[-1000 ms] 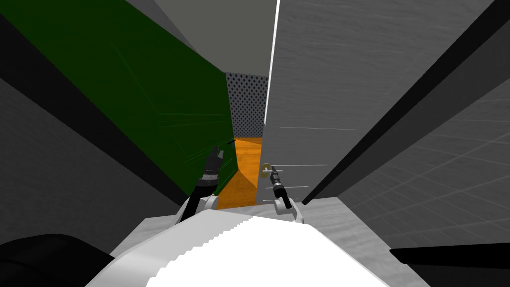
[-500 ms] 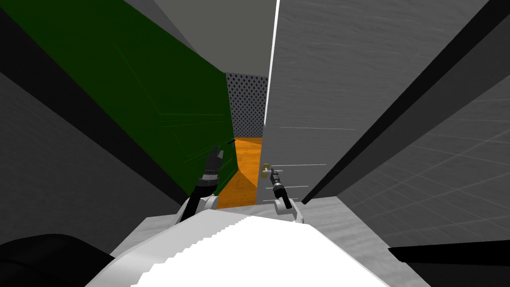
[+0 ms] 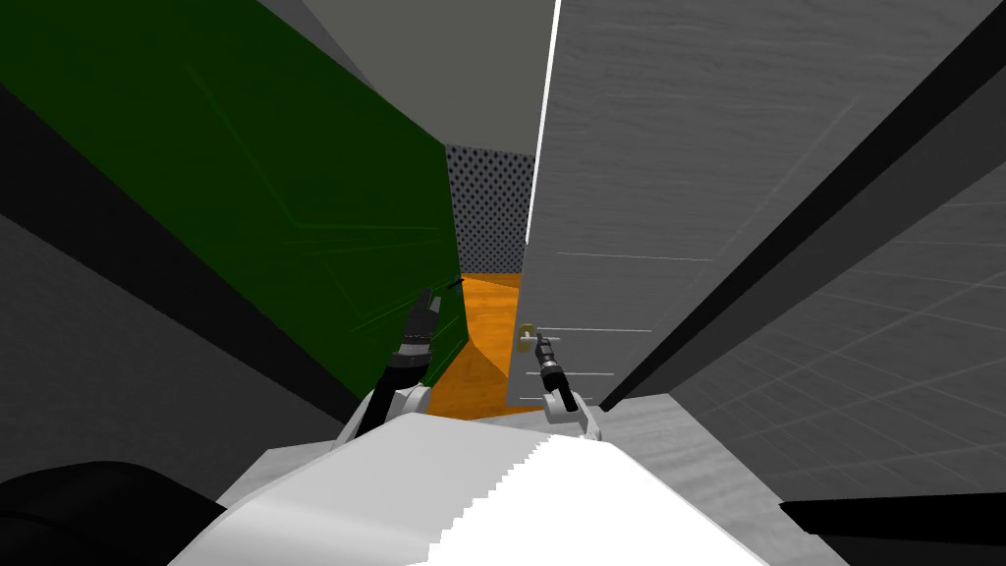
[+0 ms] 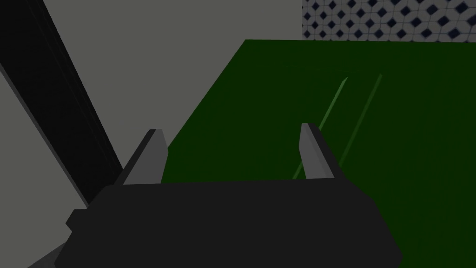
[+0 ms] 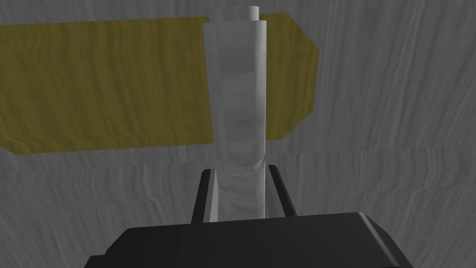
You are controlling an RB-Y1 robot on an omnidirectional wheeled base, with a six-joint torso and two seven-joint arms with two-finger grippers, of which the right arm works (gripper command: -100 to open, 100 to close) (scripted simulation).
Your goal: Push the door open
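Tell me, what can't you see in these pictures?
1. Room beyond: head view, green door and grey door leave just a thin gap.
2. Yellow plate: right wrist view, cut off by the edge.
3. Handle, near end: right wrist view, right hand covers it.
4. Left hand touching green door? Cannot tell, either view.

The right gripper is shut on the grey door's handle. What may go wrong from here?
1. The right gripper holds the handle around its middle; as the grey door swings, the thin fingers may slip off.
2. The left gripper hangs open close to the green panel; driving forward may jam it against the panel.
3. The gap over the orange floor looks narrow, so my arms may catch an edge.
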